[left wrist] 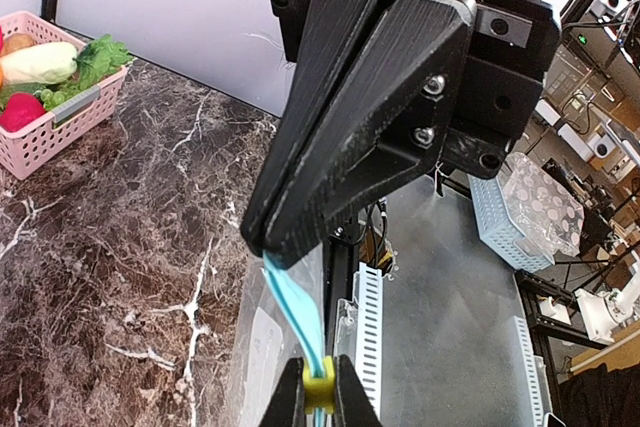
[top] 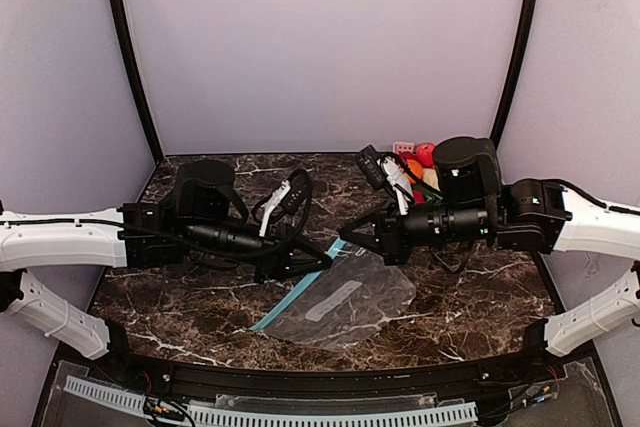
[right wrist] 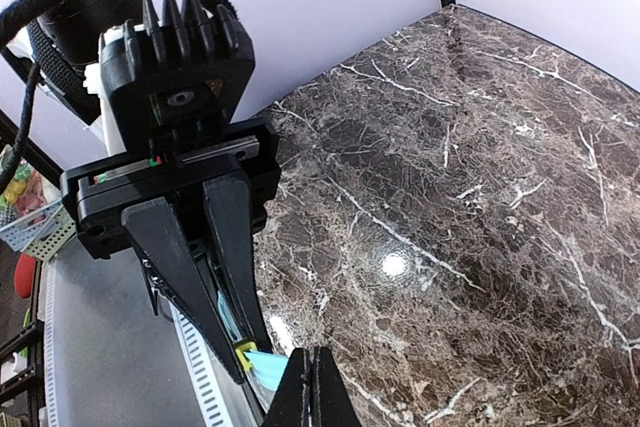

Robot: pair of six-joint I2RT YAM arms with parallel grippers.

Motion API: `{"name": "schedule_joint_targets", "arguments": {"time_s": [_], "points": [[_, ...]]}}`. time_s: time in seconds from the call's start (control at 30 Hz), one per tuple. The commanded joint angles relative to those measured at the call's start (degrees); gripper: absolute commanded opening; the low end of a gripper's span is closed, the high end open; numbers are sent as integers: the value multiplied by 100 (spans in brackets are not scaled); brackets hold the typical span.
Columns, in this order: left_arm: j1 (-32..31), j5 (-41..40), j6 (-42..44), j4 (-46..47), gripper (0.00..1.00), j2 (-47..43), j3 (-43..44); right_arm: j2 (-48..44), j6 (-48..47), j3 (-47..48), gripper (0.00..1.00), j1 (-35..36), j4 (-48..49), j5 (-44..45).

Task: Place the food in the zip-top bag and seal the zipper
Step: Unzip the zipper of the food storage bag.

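Between my two pairs of jaws stretches the zipper (left wrist: 295,302): left jaws pinch its yellow slider (left wrist: 318,383), right jaws are pressed together on it just beyond. Beneath them the zip-top bag (top: 350,302) lies flat on the table (top: 480,287), the food (left wrist: 45,62) well off in its basket (left wrist: 85,112). Pulling unevenly, I judge, could slip the strip free or tear it.

A dark marble-patterned table (top: 490,297) with white veins sits inside pale lavender walls (top: 320,37) framed by black corner poles (top: 128,57). A pink slotted basket (left wrist: 40,147) stands at its far edge, right of centre. A white slotted strip (top: 300,414) runs along the near edge.
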Motion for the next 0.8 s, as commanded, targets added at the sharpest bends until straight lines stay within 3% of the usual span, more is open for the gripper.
{"name": "schedule_joint_targets", "arguments": {"time_s": [0.0,0.77], "points": [[-38,222,-36,-72,1,-192,-192,-44,62,-65,0,-68,32,524],[-29,91,-83,-49,1,-360,-373,-76,233,-33,0,-98,-102,1050]]}}
